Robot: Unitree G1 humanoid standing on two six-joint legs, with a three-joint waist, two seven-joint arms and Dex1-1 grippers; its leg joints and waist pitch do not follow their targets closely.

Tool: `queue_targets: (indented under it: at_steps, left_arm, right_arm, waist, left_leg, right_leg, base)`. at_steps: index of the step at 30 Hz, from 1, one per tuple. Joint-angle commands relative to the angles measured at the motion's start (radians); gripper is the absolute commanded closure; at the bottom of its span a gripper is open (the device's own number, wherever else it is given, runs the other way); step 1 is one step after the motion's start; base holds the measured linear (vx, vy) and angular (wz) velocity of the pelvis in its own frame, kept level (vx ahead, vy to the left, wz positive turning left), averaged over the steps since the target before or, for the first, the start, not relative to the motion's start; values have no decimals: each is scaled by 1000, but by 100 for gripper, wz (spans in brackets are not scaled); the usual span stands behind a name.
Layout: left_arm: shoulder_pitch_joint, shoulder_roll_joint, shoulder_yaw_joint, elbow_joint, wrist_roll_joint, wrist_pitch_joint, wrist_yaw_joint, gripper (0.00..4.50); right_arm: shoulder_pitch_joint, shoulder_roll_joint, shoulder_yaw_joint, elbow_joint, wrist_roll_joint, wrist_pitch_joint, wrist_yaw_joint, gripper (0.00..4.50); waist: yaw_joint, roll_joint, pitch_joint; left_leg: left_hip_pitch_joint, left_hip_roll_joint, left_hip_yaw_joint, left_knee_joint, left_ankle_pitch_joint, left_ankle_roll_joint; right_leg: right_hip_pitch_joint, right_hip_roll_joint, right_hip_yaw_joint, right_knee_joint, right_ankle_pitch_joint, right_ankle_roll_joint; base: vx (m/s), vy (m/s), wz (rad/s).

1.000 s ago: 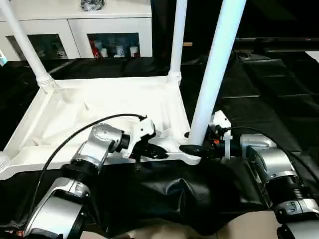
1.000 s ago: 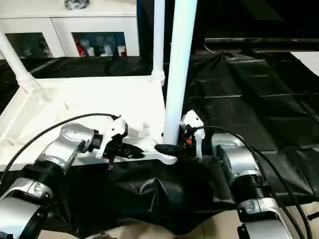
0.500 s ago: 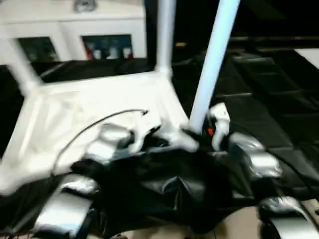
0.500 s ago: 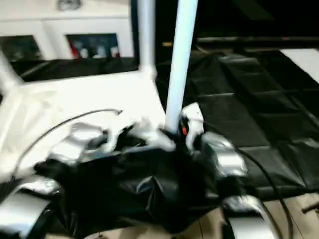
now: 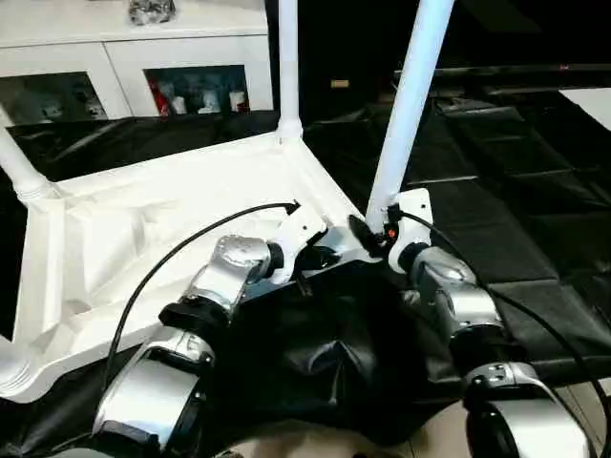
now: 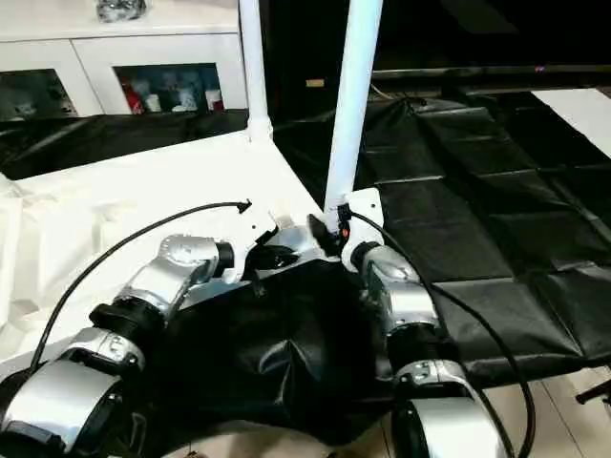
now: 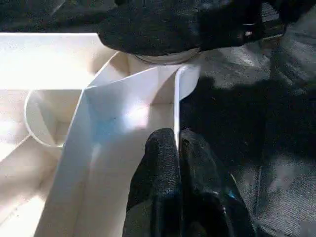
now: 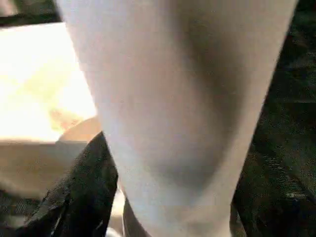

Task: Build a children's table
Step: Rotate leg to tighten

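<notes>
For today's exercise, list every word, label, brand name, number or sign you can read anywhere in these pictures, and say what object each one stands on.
None can be read.
The small colourful items behind the glass doors of the white cabinet are too small and blurred to show any lettering.
The white plastic rectangular tabletop and the long white cylindrical tube leg carry no visible print.

Forearms: two silver metal cylinders with black ribbed joint rings | wrists: white plastic housings, the right one with a small orange-red mark | cables: a thin black cable arcs along each arm | left pincer (image 7: 178,173): two black, rounded, slightly textured fingers | right pincer (image 5: 365,234): two black fingers.
</notes>
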Motion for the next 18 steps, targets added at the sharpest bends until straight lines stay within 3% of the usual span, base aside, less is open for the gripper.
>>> queue_targets:
  at_steps: [1,4,9,18]
  left_arm:
    - [-13,-45,-20,-70,-62,-72,-57,450]
    - [2,-23,-19,-96,-75,-68,-94,450]
    - [2,-23,-19,-96,-75,-68,-94,450]
    - [2,-23,-19,-96,-75,-68,-94,450]
  right_arm:
    - [16,53,126,0,3,10,149,94]
    - [33,15,148,-30,12,11,243,94]
    - [33,15,148,-30,12,11,243,94]
    - [33,15,148,-30,12,11,243,94]
  waist:
    - [7,-25,-66]
    - [8,-24,-64]
    - [7,-22,-62]
    - [8,-23,-64]
  left_leg:
    - [-6,25,-7,-59,-125,112]
    - [-7,28,-6,-58,-133,117]
    - [-2,27,-7,-61,-153,91]
    - [-3,27,-7,-60,-135,96]
  right_leg:
    - [65,-67,58,-71,-251,-198]
    - [63,-67,58,-72,-263,-195]
    - [59,-67,58,-80,-327,-178]
    - [59,-67,58,-76,-299,-183]
  base:
    - [0,0,0]
    - [0,0,0]
    - [0,0,0]
    - [0,0,0]
